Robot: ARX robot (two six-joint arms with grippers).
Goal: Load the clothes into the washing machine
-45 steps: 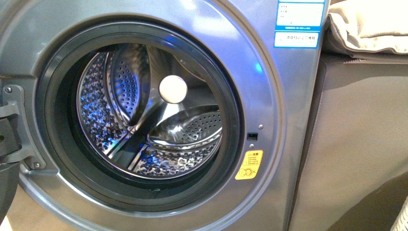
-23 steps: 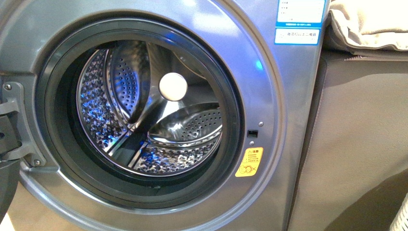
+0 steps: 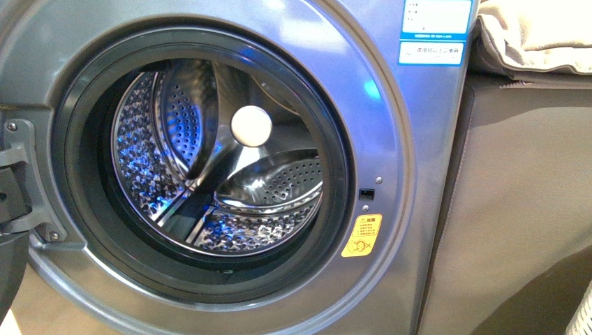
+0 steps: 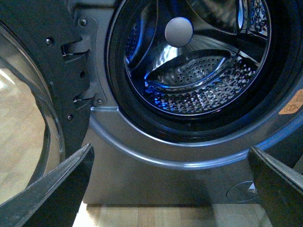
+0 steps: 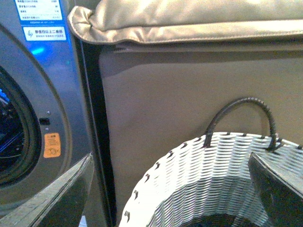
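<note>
The washing machine (image 3: 412,139) fills the front view, silver-grey, its round porthole uncovered. Inside the black gasket (image 3: 342,174) the perforated steel drum (image 3: 272,185) holds nothing that I can see. The clothes are mostly out of view. My left gripper (image 4: 170,189) is open, low in front of the machine's base, below the porthole, with nothing between its fingers. My right gripper (image 5: 170,189) is open over the white woven basket (image 5: 213,175), beside the machine. A dark patch of clothes shows deep in the basket.
The machine's door (image 4: 28,118) hangs swung out on its hinge (image 3: 17,174), beside the left gripper. A flat grey-brown box (image 3: 516,209) stands right of the machine with a beige folded cloth (image 3: 537,35) on top. The floor (image 4: 165,215) is wood.
The machine sits a few pixels higher in the front view than one second ago. Nothing else has moved.
</note>
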